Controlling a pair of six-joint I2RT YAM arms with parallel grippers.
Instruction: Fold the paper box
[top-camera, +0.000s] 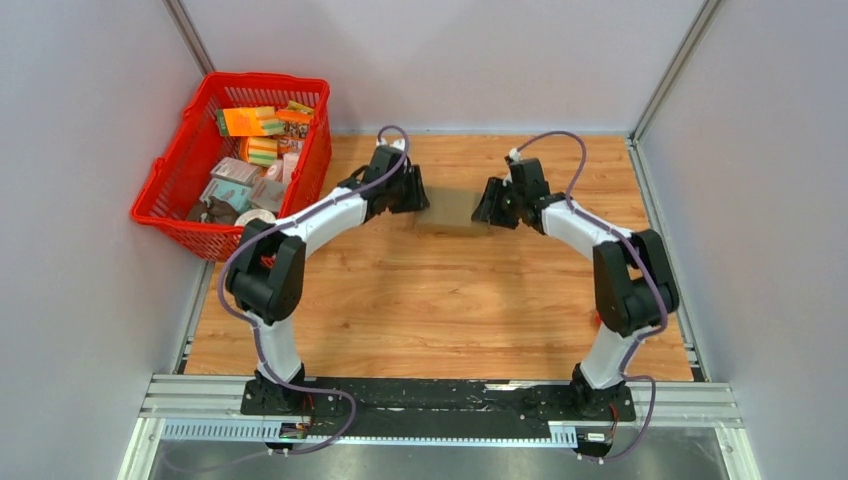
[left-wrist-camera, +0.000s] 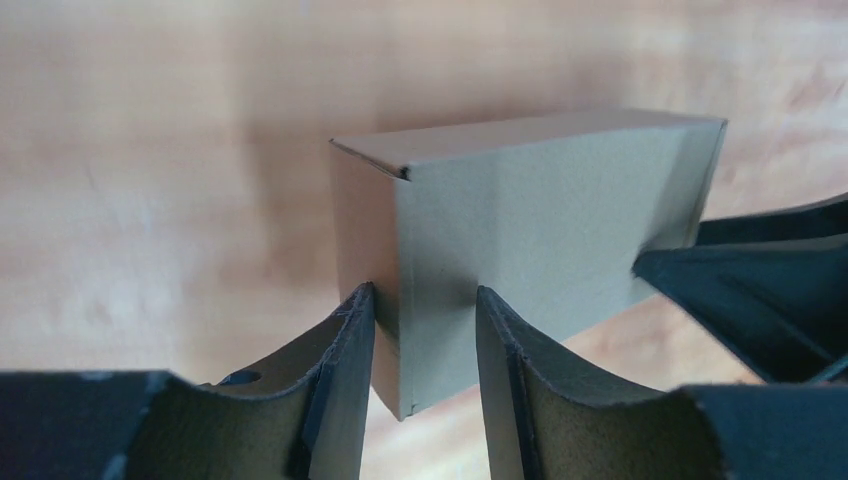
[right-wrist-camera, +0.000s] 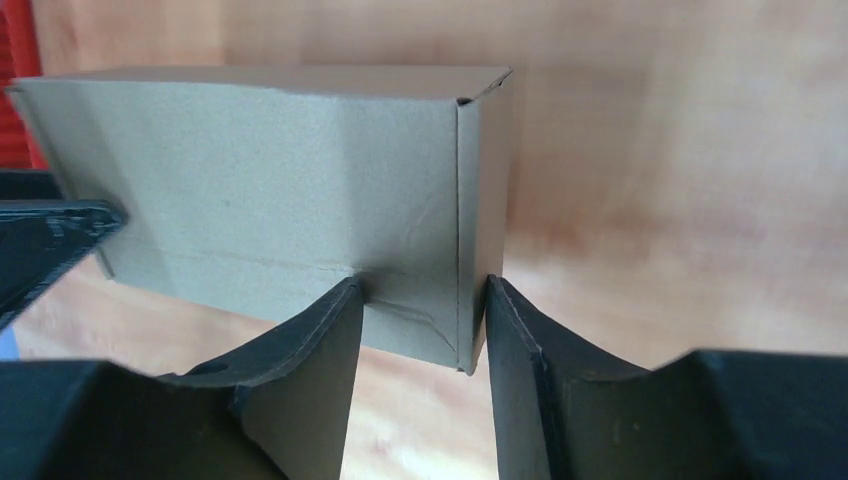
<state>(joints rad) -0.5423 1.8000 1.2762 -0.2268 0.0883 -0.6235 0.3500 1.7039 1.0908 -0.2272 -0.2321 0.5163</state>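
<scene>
The brown paper box (top-camera: 452, 213) is closed into a block shape and sits at the far middle of the wooden table, held between both arms. My left gripper (top-camera: 418, 195) grips its left end. In the left wrist view the box (left-wrist-camera: 550, 220) has one corner edge pinched in the gripper (left-wrist-camera: 425, 300). My right gripper (top-camera: 490, 205) grips the right end. In the right wrist view the box (right-wrist-camera: 260, 180) shows creases where the gripper (right-wrist-camera: 422, 290) pinches its corner. Each wrist view shows the other gripper's dark finger at the box's far end.
A red basket (top-camera: 165, 190) holding several packets and a tape roll stands off the table's far left corner. Grey walls close in the back and both sides. The wooden table (top-camera: 440, 310) stretches towards the arm bases.
</scene>
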